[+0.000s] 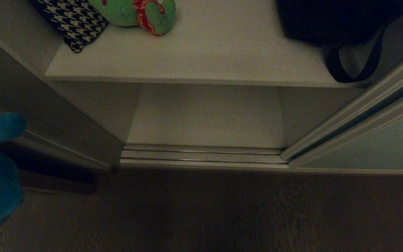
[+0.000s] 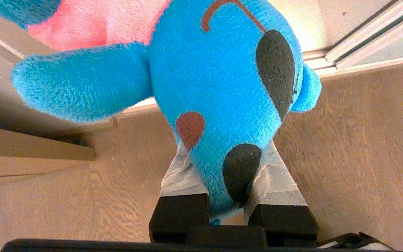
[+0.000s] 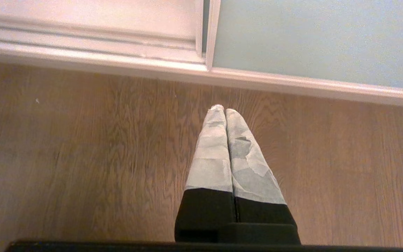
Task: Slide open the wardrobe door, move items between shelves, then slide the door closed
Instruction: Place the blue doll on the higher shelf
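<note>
The left gripper (image 2: 227, 182) is clamping the blue plush toy (image 2: 222, 87) between its taped fingers (image 2: 278, 178), holding it out over the wooden floor (image 1: 222, 210) in front of the wardrobe; in the head view the toy is showing at the far left edge. The sliding wardrobe door (image 1: 373, 147) is standing pushed aside to the right, leaving the bay open. The green plush toy (image 1: 135, 12) is lying on the upper shelf (image 1: 205, 56), just beside the houndstooth cushion (image 1: 73, 21), with the black strapped bag (image 1: 327, 21) sitting well apart at the right end. The lower shelf (image 1: 205, 115) is lying behind the floor track (image 1: 201, 155). The right gripper (image 3: 224, 112) is hanging above the floor near the door's bottom rail, its fingers pressed together on nothing
</note>
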Controlling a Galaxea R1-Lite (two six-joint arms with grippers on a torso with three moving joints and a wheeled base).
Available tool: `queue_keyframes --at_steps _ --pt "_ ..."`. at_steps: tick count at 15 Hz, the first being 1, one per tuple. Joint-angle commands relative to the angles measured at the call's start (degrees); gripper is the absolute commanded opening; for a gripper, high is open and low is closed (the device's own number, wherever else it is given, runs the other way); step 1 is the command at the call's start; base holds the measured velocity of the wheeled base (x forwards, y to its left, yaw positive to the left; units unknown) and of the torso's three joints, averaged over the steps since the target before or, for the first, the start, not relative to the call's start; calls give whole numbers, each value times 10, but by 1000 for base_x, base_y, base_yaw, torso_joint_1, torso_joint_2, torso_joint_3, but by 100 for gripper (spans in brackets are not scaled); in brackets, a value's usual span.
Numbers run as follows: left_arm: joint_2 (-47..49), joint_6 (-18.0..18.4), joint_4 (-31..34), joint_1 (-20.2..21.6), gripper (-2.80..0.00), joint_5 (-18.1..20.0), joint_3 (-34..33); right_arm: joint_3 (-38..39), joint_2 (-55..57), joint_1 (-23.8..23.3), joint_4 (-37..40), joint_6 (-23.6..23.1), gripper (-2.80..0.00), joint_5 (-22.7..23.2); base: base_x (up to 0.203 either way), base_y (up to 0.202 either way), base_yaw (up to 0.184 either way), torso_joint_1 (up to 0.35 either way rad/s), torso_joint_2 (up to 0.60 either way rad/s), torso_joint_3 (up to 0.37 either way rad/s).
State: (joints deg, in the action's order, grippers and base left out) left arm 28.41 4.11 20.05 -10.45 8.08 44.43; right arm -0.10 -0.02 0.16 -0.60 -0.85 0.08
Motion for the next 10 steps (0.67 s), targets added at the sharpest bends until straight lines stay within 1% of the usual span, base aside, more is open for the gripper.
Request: queue_keyframes --at_steps 1,7,10 --pt "10 -1 2 0 -280 0 0 0 -1 0 0 0 -280 0 0 0 0 5 2 210" --pt "13 -2 7 0 -280 0 -7 0 -1 0 0 0 -280 0 0 0 0 -1 0 194" --pt "25 0 3 0 -280 -10 -11 0 -1 0 0 0 -280 0 0 0 0 0 2 49"
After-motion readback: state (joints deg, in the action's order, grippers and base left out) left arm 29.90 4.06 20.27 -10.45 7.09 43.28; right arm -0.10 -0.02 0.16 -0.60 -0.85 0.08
